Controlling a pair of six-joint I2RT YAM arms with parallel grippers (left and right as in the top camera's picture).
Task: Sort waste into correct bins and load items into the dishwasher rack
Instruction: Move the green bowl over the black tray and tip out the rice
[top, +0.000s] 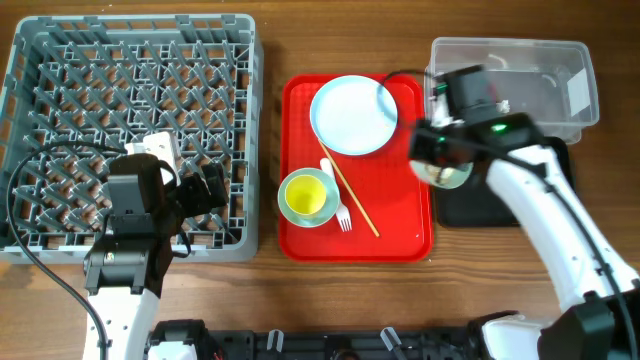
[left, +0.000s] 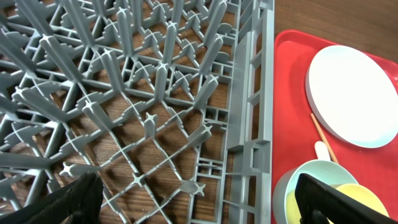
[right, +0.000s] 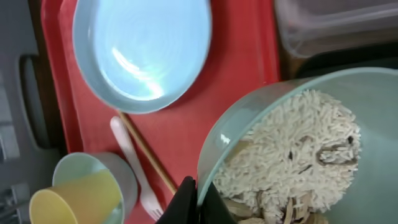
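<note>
Rice (right: 292, 155) heaps the green bowl (right: 373, 99), and the right gripper (right: 196, 199) has its jaws closed narrow on the bowl's near rim, a pinch at one edge only. That is the weak spot. With all the weight hanging out beyond the fingers, the bowl could swivel in the grip or slide free, more so if the wrist turns fast. Whether it hangs level just now I cannot tell.

Below it lies the red tray (right: 242, 62) with the fork (right: 134, 168), the chopstick (right: 146, 152), the blue plate (right: 143, 50) and the other bowl (right: 81, 163) holding the yellow cup (right: 74, 196). A tip made too soon would scatter grains over these clean things, or onto the table.

Just beyond, from overhead, the bowl hangs over the gap between the red tray's right edge and the black tray (top: 560, 160), with the clear tub (top: 520, 70) behind. The two bins touch, so a pour near their shared edge could land in the wrong one, and sticky rice may cling and need a steeper tilt, straining the pinch further.

Farthest off, the left gripper (left: 196, 193) hangs over the rack (top: 130, 130) near its right wall, jaws wide and empty. It sits well apart from the right arm, so a clash seems unlikely unless it reaches for the red tray during the pour.
</note>
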